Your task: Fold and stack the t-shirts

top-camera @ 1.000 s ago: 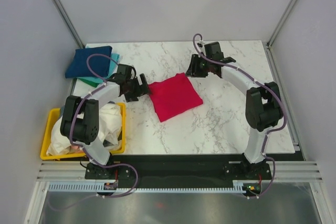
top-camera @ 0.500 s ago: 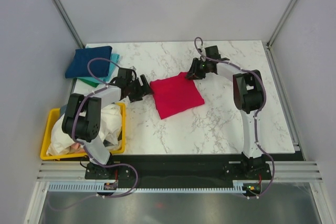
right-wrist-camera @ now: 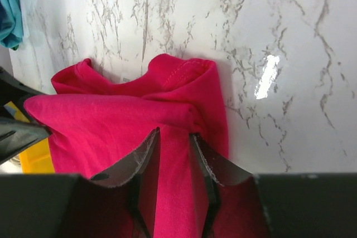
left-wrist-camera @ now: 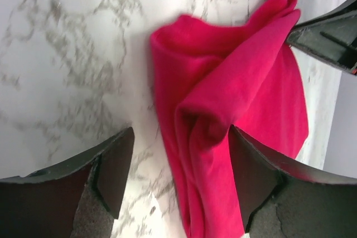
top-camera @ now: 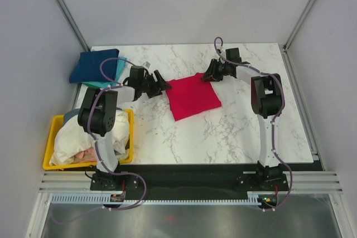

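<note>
A bright red t-shirt (top-camera: 192, 96) lies folded in the middle of the marble table (top-camera: 245, 126). At its left corner, my left gripper (top-camera: 162, 86) stands open. In the left wrist view a bunched fold of the red t-shirt (left-wrist-camera: 223, 93) lies between the wide jaws of the left gripper (left-wrist-camera: 179, 137). My right gripper (top-camera: 211, 75) is at the shirt's far right corner. In the right wrist view the right gripper (right-wrist-camera: 174, 136) is part open at a ridge of the red t-shirt (right-wrist-camera: 111, 121). A navy t-shirt (top-camera: 93, 65) lies on a teal one (top-camera: 120, 65) at the far left.
A yellow tray (top-camera: 53, 132) at the near left holds a white t-shirt (top-camera: 83, 137) and a grey-blue one (top-camera: 69, 115). Grey walls and slanted metal posts border the table. The teal cloth (right-wrist-camera: 8, 9) shows in the right wrist view's top left corner.
The left gripper moved slightly right and a little farther back, and the right one came down onto the red t-shirt's corner. The right jaws narrowed onto the cloth. The shirt shifted slightly to the right.
</note>
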Available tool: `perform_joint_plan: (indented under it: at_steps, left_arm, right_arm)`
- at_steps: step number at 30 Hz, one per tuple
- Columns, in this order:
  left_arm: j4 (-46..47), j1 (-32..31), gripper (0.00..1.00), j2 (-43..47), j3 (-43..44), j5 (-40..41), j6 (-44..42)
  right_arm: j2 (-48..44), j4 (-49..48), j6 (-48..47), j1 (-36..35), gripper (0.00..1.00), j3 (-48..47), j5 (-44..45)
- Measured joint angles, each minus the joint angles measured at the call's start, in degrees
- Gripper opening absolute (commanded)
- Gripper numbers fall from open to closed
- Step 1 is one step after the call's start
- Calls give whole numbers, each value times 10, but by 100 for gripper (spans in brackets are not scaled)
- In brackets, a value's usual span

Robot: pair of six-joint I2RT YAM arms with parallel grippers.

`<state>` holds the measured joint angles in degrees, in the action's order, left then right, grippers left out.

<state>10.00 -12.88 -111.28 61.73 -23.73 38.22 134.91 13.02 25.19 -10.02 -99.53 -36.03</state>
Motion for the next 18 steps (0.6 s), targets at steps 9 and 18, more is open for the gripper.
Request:
perform_joint_plan:
  at_steps: [9,18]
  left_arm:
    - [75,-1,40,-75,47,-36,32]
    - [77,-7,2,-92,48,-47,47]
  right_arm:
    - [9,-23,1,1,33,0,-27]
    - [-8,-93,24,9,74,46,-72]
